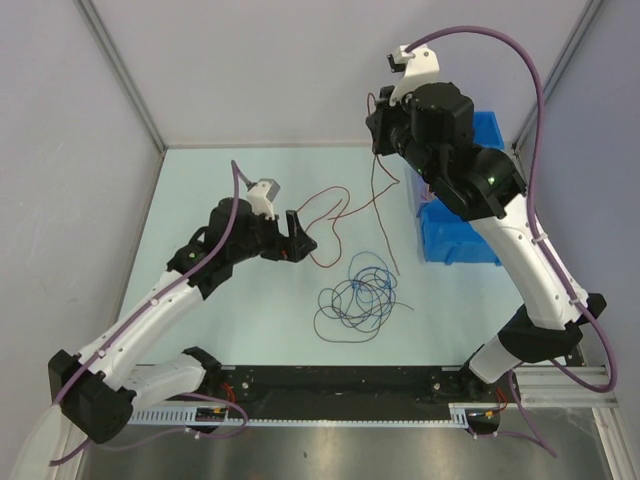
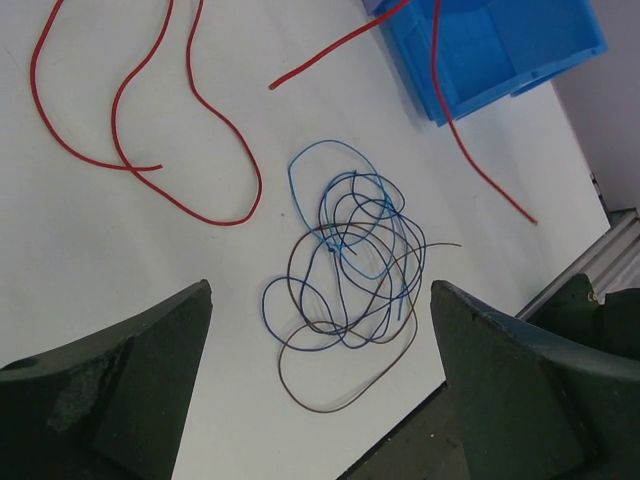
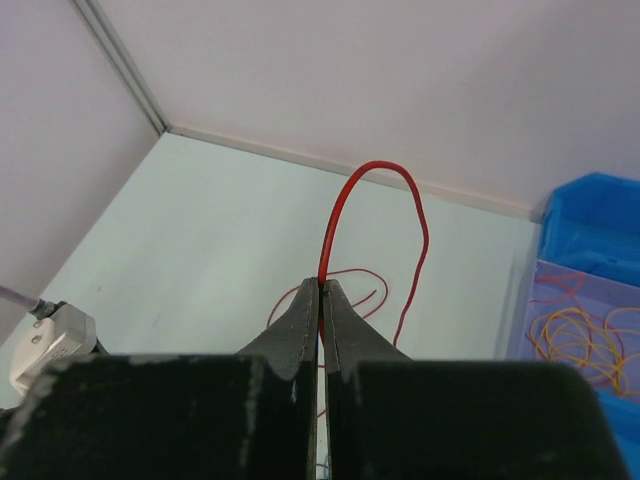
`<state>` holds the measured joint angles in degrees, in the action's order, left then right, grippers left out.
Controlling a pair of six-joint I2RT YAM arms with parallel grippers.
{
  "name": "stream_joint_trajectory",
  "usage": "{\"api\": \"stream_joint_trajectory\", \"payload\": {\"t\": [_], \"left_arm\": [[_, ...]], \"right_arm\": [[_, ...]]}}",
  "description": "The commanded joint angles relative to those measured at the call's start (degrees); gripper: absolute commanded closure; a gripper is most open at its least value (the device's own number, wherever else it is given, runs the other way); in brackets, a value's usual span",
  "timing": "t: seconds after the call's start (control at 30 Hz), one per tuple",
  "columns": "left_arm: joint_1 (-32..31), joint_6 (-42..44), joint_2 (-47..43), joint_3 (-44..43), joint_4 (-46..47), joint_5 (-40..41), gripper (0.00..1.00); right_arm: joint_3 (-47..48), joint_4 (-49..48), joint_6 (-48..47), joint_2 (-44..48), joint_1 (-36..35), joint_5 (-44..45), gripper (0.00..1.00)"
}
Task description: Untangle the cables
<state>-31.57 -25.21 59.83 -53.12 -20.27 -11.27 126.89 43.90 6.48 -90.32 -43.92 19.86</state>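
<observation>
1. Blue-brown cables [image 2: 345,245] are lying knotted on the desk [image 2: 100,250]; the left end effector [image 2: 320,295] is gaping.
2. The right end effector [image 3: 322,285] is clenching a red cable [image 3: 335,215] (arching up).
3. Only its camera is showing orange loops [image 3: 562,322].

A red cable [image 1: 379,205] trails down to the table [image 1: 220,190] from the right gripper [image 1: 376,125], which is raised near the back wall. The left gripper [image 1: 302,233] hovers with its jaws apart, and a tangle of blue and dark cables [image 1: 358,298] lies near it, toward the arm bases.
</observation>
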Motion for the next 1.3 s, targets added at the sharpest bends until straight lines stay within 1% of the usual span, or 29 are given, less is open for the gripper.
{"api": "stream_joint_trajectory", "payload": {"t": [0.0,0.2,0.23,0.33,0.43,0.47,0.57,0.6,0.77,0.8,0.87,1.03,1.13,1.2,1.23,1.27], "left_arm": [[0.02,3.58,0.98,-3.83,-5.64,0.45,0.04],[0.11,6.49,-0.15,-5.41,-15.49,5.11,0.05],[0.02,6.93,-1.37,-5.41,-18.11,6.42,0.05],[0.02,7.63,-5.32,-4.1,-21.81,9.67,0.04],[0.11,7.9,-8.23,-2.08,-24.02,11.18,0.04],[0.02,7.98,-10.07,-0.85,-24.11,12.66,0.04],[-0.07,7.28,-12.89,0.39,-24.55,13.2,0.04],[-0.07,7.46,-13.51,0.48,-24.29,12.59,0.04],[-0.07,8.16,-18.6,4.07,-18.41,11.71,0.03],[-0.07,8.16,-20.7,4.95,-17.36,11.71,0.03],[-0.07,8.34,-22.21,6.89,-14.89,11.79,0.01],[0.2,8.43,-22.48,6.72,-15.59,13.81,0.02],[0.46,8.34,-23.09,6.72,-15.41,14.17,0.02],[0.81,8.34,-23.79,6.89,-15.06,14.08,0.02],[1.51,8.34,-24.32,6.98,-14.97,14.08,0.02],[1.95,8.34,-24.5,7.07,-14.97,14.25,0.02]], "right_arm": [[-1.64,-2.5,-1.56,2.87,-0.2,2.9,1.0],[-4.72,-4.78,-2.87,4.1,-0.2,5.62,1.0],[-5.68,-5.31,-3.23,4.36,-0.03,6.15,1.0],[-5.87,-7.51,-4.72,3.93,0.59,6.86,1.0],[-5.51,-9.0,-5.95,3.23,2.17,6.86,1.0],[-5.6,-10.49,-6.13,2.88,3.13,6.77,1.0],[-6.13,-14.36,-6.39,1.91,4.98,6.16,1.0],[-6.04,-15.24,-8.05,1.56,6.12,6.16,1.0],[-5.17,-21.56,-10.43,-1.78,9.73,5.81,1.0],[-5.07,-22.53,-10.87,-2.83,11.04,5.46,1.0],[-4.64,-25.52,-12.54,-4.33,12.1,4.84,1.0],[-1.22,-31.67,-13.95,-10.29,16.92,3.7,1.0],[3.34,-32.99,-13.42,-14.68,19.3,3.0,1.0],[4.77,-34.66,-13.86,-16.28,20.1,2.73,1.0],[4.16,-38.85,-14.12,-17.51,20.63,2.64,1.0],[4.07,-40.98,-14.3,-18.13,21.5,1.95,1.0]]}}
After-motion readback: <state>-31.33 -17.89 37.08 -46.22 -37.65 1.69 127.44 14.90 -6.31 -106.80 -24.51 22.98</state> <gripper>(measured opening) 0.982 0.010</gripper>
